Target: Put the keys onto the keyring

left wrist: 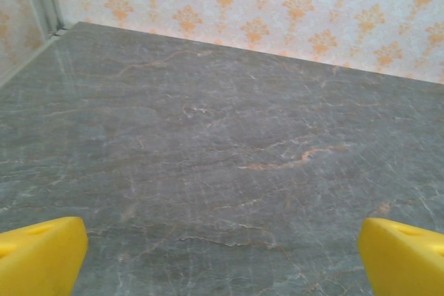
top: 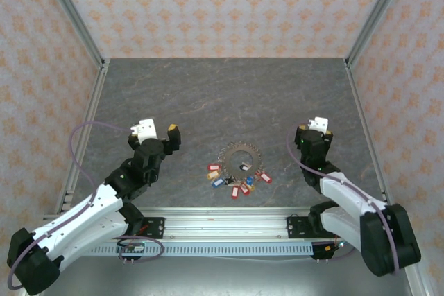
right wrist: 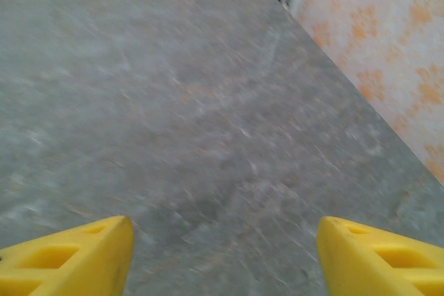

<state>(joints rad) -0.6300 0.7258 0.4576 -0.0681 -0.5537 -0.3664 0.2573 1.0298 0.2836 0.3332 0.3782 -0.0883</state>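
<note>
Overhead, the keyring [top: 239,159] is a spiky blur of metal, too small to pick apart, and the tags [top: 234,184] at its near edge bunch up (loose or strung, can't tell). Left gripper [left wrist: 222,247]: yellow fingertips [left wrist: 38,258] cut off at the bottom corners. Right gripper [right wrist: 223,247]: fingertips [right wrist: 69,258] clipped too, table [right wrist: 208,123] smeared.

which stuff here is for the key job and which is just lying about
For the job:
- keyring
- tagged keys at its near edge; cannot tell which are loose
- left gripper and right gripper, both open, apart from the keyring

Just surroundings:
- table
- front rail
- walls
</note>
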